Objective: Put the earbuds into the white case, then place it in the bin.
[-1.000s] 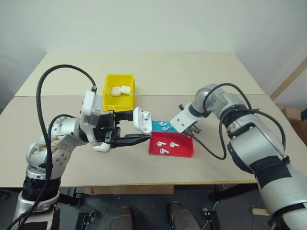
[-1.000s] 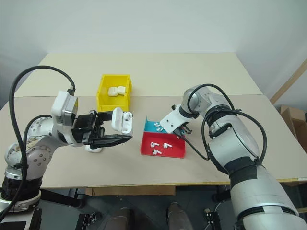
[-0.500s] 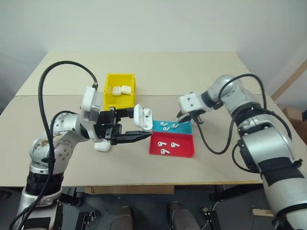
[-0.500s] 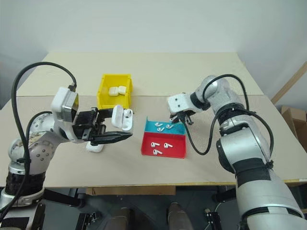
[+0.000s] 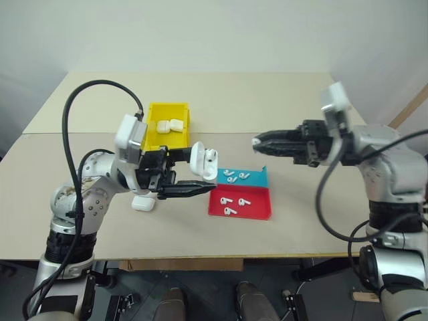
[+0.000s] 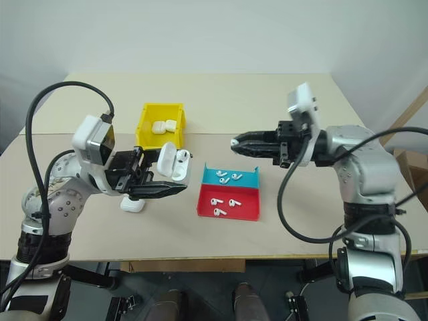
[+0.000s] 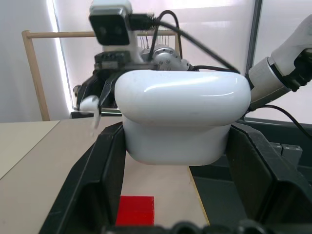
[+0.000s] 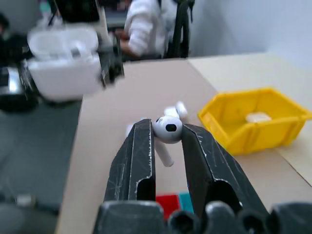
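Left gripper (image 6: pixel 179 190) is clamped on an open case (image 6: pixel 172 162), lid up, held above the table (image 6: pixel 294 221) between the bin (image 6: pixel 160 109) and the trays. One earbud looks already seated in it, though that's hard to confirm. Right gripper (image 8: pixel 167 141) pinches an earbud (image 8: pixel 168 129) by the head, stem hanging, fingers aimed level at the case but well apart from it.

Bin already holds two closed cases (image 5: pixel 168 125). A spare case (image 6: pixel 132 205) lies on the table under the left arm. More earbuds remain in the blue tray (image 6: pixel 249 180) and red tray (image 6: pixel 242 211).

Left to do: seat this earbud, shut the lid, drop the case in the bin.
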You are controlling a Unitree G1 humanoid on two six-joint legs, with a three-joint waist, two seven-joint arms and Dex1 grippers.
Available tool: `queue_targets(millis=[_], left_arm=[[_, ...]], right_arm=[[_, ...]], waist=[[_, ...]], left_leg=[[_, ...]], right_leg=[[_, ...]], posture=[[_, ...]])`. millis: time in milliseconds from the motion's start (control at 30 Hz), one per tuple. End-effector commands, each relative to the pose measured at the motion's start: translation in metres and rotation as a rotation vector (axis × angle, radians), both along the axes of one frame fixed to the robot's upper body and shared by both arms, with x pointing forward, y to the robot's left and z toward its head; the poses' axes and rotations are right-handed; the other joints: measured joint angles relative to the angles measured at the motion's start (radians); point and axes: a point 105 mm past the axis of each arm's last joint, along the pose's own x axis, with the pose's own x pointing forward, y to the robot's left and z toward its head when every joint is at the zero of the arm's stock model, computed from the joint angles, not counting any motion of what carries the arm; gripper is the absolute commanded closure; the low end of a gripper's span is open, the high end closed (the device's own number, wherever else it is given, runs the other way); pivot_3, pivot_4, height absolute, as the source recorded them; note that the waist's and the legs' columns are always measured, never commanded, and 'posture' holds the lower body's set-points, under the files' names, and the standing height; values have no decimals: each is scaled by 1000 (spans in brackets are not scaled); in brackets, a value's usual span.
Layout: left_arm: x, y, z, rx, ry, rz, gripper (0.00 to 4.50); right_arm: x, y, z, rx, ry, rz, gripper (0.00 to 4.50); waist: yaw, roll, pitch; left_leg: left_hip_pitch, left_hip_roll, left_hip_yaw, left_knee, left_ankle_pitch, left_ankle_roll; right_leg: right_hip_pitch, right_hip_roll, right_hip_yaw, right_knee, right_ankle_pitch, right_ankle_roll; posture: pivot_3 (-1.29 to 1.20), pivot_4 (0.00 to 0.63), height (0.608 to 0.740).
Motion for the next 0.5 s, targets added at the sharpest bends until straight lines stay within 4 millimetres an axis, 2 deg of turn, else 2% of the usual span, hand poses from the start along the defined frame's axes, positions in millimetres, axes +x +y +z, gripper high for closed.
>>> queue_targets(millis=[33,133,233,500], left_arm=[[-7,-5,11,-7,-31,-35,1715],[-7,-7,11,-4,-24,-41,1715],[-5,-9,11,-3,-21,-42,1715],[-2,-9,12,5,-23,-42,1715]], right_arm=[[-27,4,27,122,-15,35,3864],[-41,14,32,155,-15,63,3864],[-51,29,27,141,-11,86,3864],[-61,52,15,131,38,135,3864]], waist=[[0,0,0],[0,0,0],[1,0,0],[1,0,0]], left_leg=[[0,0,0,0,0,0],[-1,0,0,0,0,0],[-2,0,0,0,0,0],[-2,0,0,0,0,0]], right_leg=[[0,0,0,0,0,0],[0,0,0,-1,0,0],[0,0,0,-2,0,0],[-1,0,0,-2,0,1]], posture=[[0,150,740],[0,150,740],[0,150,740],[0,150,740]])
